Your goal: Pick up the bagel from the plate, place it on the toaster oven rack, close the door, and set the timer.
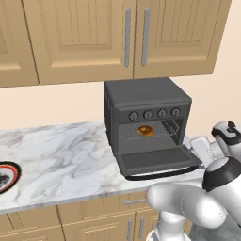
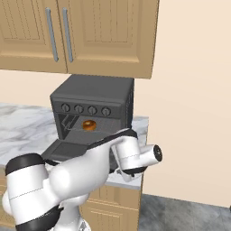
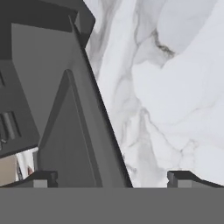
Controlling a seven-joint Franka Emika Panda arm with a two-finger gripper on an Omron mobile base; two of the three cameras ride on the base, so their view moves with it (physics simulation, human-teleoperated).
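Note:
The dark grey toaster oven (image 1: 146, 101) (image 2: 92, 101) stands on the counter with its door (image 1: 157, 160) (image 2: 61, 151) dropped open. On the wire rack (image 1: 162, 129) inside lies the orange-brown bagel (image 1: 145, 130) (image 2: 89, 125). The plate (image 1: 5, 175) with its red ring sits at the far left edge, with nothing on the part that shows. My gripper (image 1: 198, 143) (image 3: 113, 178) hovers by the door's right side, open and holding nothing. In the hand view the door (image 3: 74, 131) lies under the left fingertip (image 3: 43, 177) and marble under the right one.
The white marble counter (image 1: 61, 153) (image 3: 175, 87) stretches left of the oven and ends just right of it. Wooden wall cabinets (image 1: 94, 37) hang above. A bare beige wall (image 2: 189, 113) stands to the right. My arm crosses in front of the door in the right base view.

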